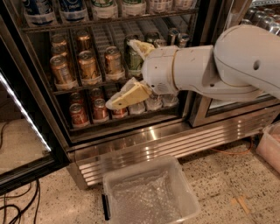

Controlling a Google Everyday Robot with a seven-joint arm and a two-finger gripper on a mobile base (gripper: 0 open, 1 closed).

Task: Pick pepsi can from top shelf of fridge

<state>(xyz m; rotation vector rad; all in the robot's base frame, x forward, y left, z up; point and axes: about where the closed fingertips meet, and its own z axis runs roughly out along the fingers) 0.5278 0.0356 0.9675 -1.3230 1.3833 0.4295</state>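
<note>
To the far left of your gripper [119, 74] the fridge [144, 141] door stands swung out, with one white light strip [24, 111] down its edge. Up and left of the gripper, the top shelf [109, 19] carries two blue cans: the pepsi can [72, 8] and a second blue can [37, 8] farther left of it. The frame's upper edge crops both, so you see only blue lower bodies with white marking, standing upright. Four pale containers [131, 5] sit on the same rack, straight above the gripper. Level with the gripper and just to its left, you can count five gold-brown cans [87, 65], two behind and three in front. One green can [133, 57] stands right behind the upper finger [141, 45]. Below and left of the gripper are three reddish-brown cans [99, 109] in a front row, with three pale ones [154, 103] partly hidden behind the lower finger [127, 95]. Your gripper's two cream fingers are spread wide apart and hold nothing. They hover in front of the middle rack, so the pepsi can is well above and left of both fingertips and touches neither. Directly below the gripper, one clear plastic bin [135, 167] sits on the floor. To the right, the white arm [227, 65] stretches out of the frame, and low at the far right you see the edge of one pink tub [270, 146].
</note>
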